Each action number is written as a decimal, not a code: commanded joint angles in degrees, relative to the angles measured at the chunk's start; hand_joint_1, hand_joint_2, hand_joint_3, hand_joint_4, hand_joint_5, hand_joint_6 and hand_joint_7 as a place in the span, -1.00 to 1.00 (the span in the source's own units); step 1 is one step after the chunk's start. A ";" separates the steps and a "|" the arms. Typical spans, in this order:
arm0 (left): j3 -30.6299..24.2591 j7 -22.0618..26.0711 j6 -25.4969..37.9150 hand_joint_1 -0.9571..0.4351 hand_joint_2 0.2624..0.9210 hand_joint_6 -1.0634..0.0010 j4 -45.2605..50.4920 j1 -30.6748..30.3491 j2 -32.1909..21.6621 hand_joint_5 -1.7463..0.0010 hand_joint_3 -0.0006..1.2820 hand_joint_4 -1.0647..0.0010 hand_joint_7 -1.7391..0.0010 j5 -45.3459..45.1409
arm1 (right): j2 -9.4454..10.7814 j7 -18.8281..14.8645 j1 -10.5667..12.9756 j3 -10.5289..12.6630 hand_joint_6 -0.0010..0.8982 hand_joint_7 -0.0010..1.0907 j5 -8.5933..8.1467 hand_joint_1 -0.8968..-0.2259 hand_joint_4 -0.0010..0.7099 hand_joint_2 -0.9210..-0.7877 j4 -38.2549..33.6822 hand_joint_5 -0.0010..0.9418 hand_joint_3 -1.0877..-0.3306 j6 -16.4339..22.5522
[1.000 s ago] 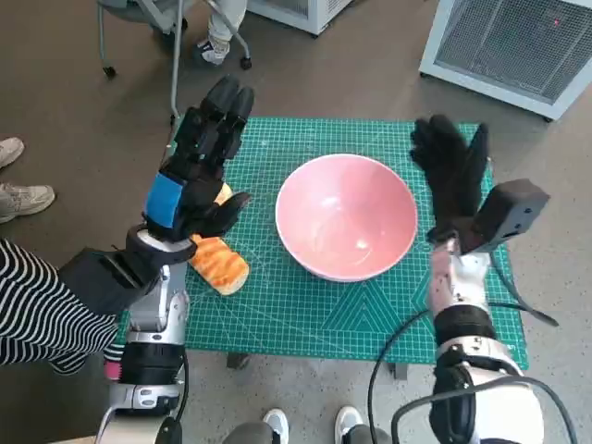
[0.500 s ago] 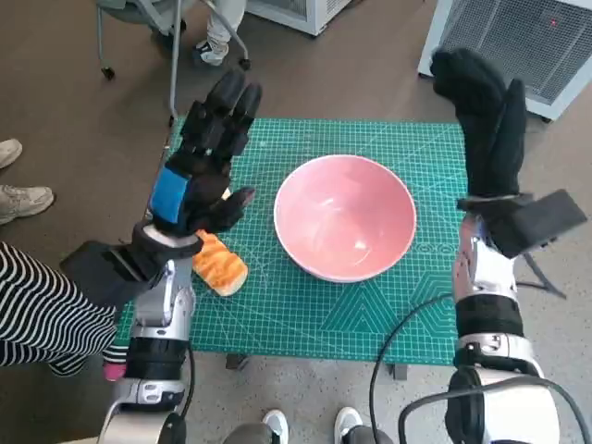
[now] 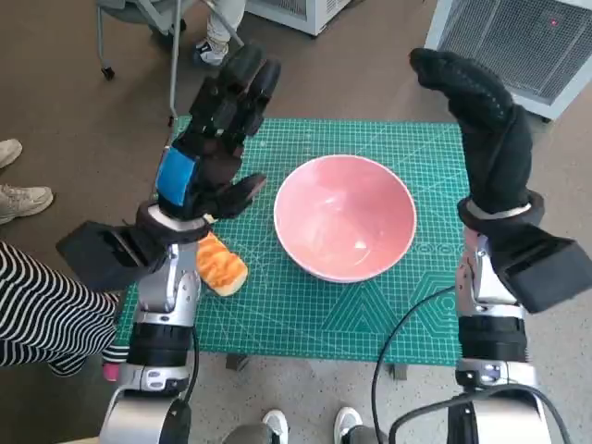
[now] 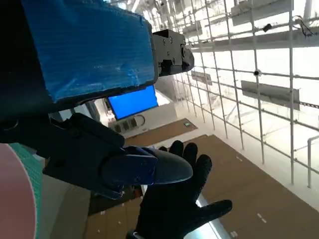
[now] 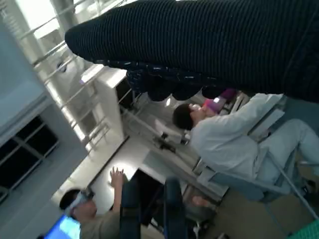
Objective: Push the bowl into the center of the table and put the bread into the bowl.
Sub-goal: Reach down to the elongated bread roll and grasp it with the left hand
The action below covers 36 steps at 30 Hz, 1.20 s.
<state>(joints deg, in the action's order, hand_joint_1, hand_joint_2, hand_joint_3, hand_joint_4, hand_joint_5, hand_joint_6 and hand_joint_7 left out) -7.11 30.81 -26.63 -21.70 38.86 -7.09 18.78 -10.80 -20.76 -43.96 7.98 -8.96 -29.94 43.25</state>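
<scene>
A pink bowl stands near the middle of the green cutting mat, and its rim edge shows in the left wrist view. The orange-brown bread lies on the mat left of the bowl, partly hidden under my left wrist. My left hand is raised above the mat's left side, fingers spread, holding nothing. My right hand is lifted high over the mat's right edge, fingers apart and empty; the left wrist view also shows this gloved right hand.
A striped sleeve of a person reaches in at the left. Shoes and chair legs stand on the floor beyond the mat. A white appliance sits at the far right. People appear in the right wrist view.
Both hands have risen. The right hand went from beside the bowl up and away over the mat's right edge. The left hand lifted higher above the bread. Bowl and bread stayed put.
</scene>
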 commanded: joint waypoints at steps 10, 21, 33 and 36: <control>-1.09 2.93 -0.87 -0.72 1.00 1.00 -0.43 2.70 -3.40 0.99 -0.57 0.81 0.63 0.18 | -1.48 2.26 2.67 -1.90 -1.00 0.09 3.90 -0.91 -0.51 -1.00 4.69 -0.97 -0.25 -2.93; 0.28 3.30 -10.38 -0.52 0.89 1.00 -4.96 3.68 -19.61 1.00 -0.89 0.80 0.64 -16.48 | -1.45 3.43 3.30 -1.60 -1.00 0.10 2.87 -0.87 -0.50 -1.00 4.99 -0.97 -0.23 -3.95; 8.65 17.57 11.54 0.32 0.31 0.97 10.08 -0.86 -36.92 1.00 -0.98 0.99 0.82 -27.32 | -1.65 3.84 3.95 -1.47 -1.00 0.11 2.36 -0.83 -0.49 -1.00 6.09 -0.98 -0.17 -5.13; 9.36 17.93 14.35 0.42 0.29 0.93 12.74 -2.95 -38.03 1.00 -0.98 1.00 0.82 -28.13 | -1.77 3.86 3.92 -1.50 -1.00 0.11 2.43 -0.83 -0.49 -1.00 6.32 -0.98 -0.16 -5.25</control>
<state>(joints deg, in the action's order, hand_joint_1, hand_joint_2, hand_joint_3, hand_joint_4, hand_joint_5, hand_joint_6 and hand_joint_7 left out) 0.57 47.28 -15.67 -12.46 38.48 -43.74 -8.24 -12.32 -17.26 -41.54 6.52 -6.63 -23.80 38.89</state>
